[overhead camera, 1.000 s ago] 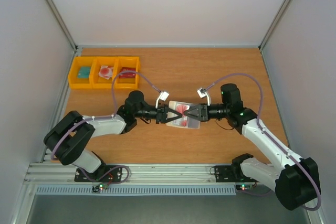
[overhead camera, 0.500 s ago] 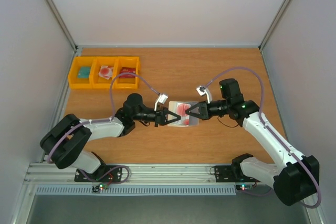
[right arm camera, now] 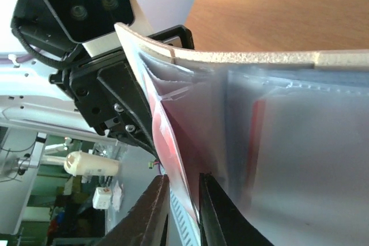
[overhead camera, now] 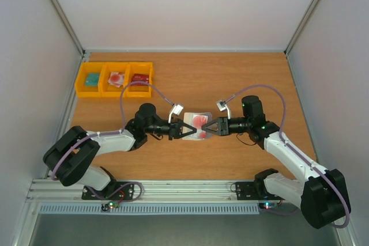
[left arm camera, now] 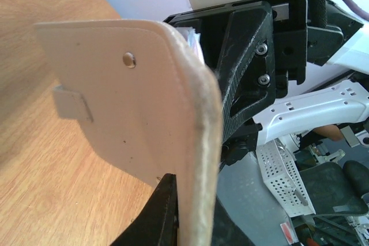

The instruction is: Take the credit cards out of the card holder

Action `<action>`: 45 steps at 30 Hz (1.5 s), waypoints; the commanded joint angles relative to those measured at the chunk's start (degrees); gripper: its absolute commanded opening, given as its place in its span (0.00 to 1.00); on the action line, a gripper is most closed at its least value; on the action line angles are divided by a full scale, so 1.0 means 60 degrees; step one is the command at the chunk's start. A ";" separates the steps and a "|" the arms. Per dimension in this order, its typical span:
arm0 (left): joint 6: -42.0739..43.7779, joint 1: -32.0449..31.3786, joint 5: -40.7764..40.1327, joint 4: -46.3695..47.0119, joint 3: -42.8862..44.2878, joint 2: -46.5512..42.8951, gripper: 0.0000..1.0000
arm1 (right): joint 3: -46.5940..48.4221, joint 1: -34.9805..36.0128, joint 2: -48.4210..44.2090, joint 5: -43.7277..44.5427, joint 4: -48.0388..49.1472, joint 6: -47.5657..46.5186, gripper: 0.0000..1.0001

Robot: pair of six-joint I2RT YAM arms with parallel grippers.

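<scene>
The card holder (overhead camera: 195, 126) hangs above the table's middle, between both arms. My left gripper (overhead camera: 183, 130) is shut on its cream folded edge (left arm camera: 132, 102); in the left wrist view that gripper (left arm camera: 193, 200) clamps the spine, snap tab to the left. My right gripper (overhead camera: 206, 128) meets it from the right. In the right wrist view its jaws (right arm camera: 183, 180) stand slightly apart, open, around the edge of a whitish-red credit card (right arm camera: 164, 136) that sticks out of a clear pocket (right arm camera: 300, 142). The card rests against the right finger and is clear of the left one.
Three yellow bins (overhead camera: 114, 79) stand in a row at the back left, holding a teal item, whitish-red cards and a red item. Grey walls close in the wooden table (overhead camera: 230, 79) on both sides.
The holder and both grippers have hardly moved. My left gripper has closed on the holder. My right gripper's jaws, shut before, have come slightly apart.
</scene>
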 commanded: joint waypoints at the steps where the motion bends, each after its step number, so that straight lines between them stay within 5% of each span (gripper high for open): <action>1: 0.0279 0.0074 -0.0167 0.0481 -0.0016 -0.0083 0.00 | -0.0272 0.0070 -0.0292 -0.0468 0.1844 0.1144 0.14; 6: 0.0234 0.0099 -0.0252 0.0473 -0.0120 -0.0193 0.00 | -0.0302 0.0067 -0.0516 -0.0401 0.1232 0.0842 0.01; 12: 0.0179 0.0216 -0.0286 0.0517 -0.0271 -0.0307 0.00 | 0.0198 -0.0122 -0.1252 0.0914 -0.1465 -0.0411 0.01; 20: 0.0115 0.0273 -0.0220 0.0540 -0.0353 -0.0419 0.01 | 0.0081 -0.0211 -0.1323 0.0848 -0.1229 0.0014 0.01; 30: 0.0062 0.0565 -0.0414 0.0160 -0.0630 -0.0716 0.00 | 0.1249 -0.0995 -0.1947 0.2731 -0.4703 -0.1614 0.01; 38: -0.0512 0.2361 -0.2941 -0.4300 -0.0893 -0.0409 0.00 | 0.1406 -0.1222 -0.2274 0.2454 -0.4236 -0.1308 0.01; 43: -0.0669 0.2816 -0.1395 -0.4790 -0.0725 0.0561 0.00 | 0.1711 -0.1099 -0.2163 0.2042 -0.4366 -0.1546 0.01; 45: -0.0704 0.3060 -0.1722 -0.5682 -0.0615 0.0923 0.00 | 0.1702 -0.1052 -0.2139 0.1855 -0.4207 -0.1476 0.01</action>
